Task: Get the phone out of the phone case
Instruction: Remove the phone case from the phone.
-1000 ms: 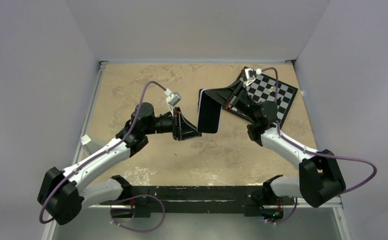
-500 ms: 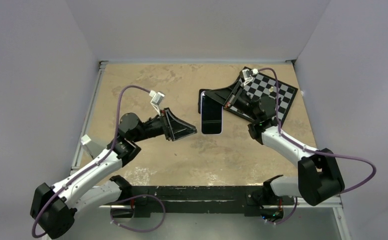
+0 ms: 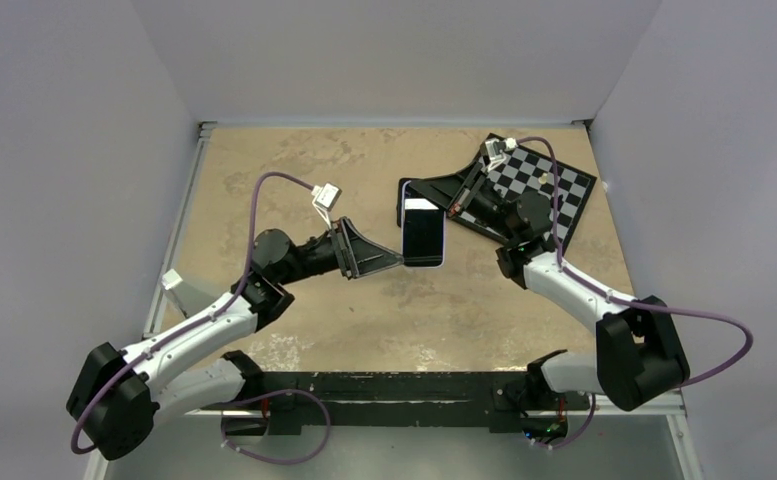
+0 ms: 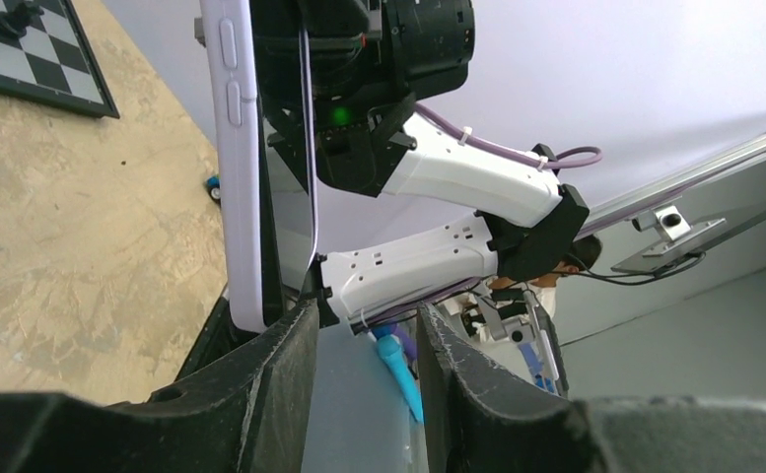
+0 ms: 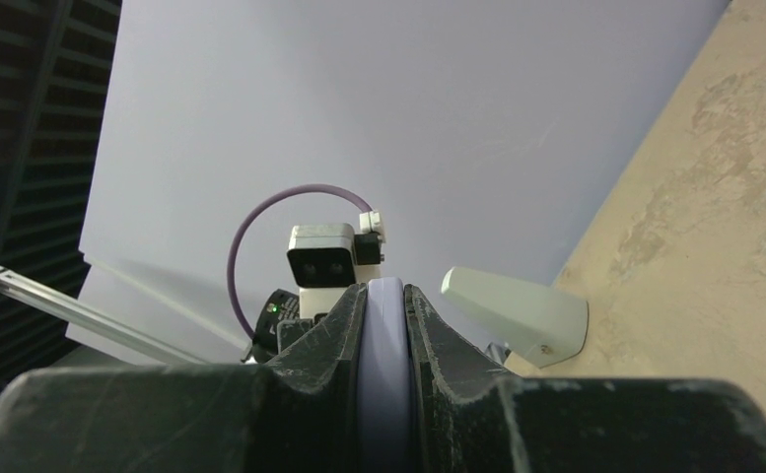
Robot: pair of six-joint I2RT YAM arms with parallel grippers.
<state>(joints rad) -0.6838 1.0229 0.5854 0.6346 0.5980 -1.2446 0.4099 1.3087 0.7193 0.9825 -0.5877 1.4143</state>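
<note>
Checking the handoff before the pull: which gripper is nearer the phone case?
Right. The right gripper is shut on the phone case, clamping its edge. The left gripper stands open just beside one corner of the case, with nothing between its jaws.

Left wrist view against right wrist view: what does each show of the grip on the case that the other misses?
Only left wrist: the phone case seen along its long side, two button bumps showing, its lower corner close by the open left gripper, plus the chessboard. Only right wrist: the right gripper shut on the case's edge, seen close up. Both: the lavender case and the tan table.
</note>
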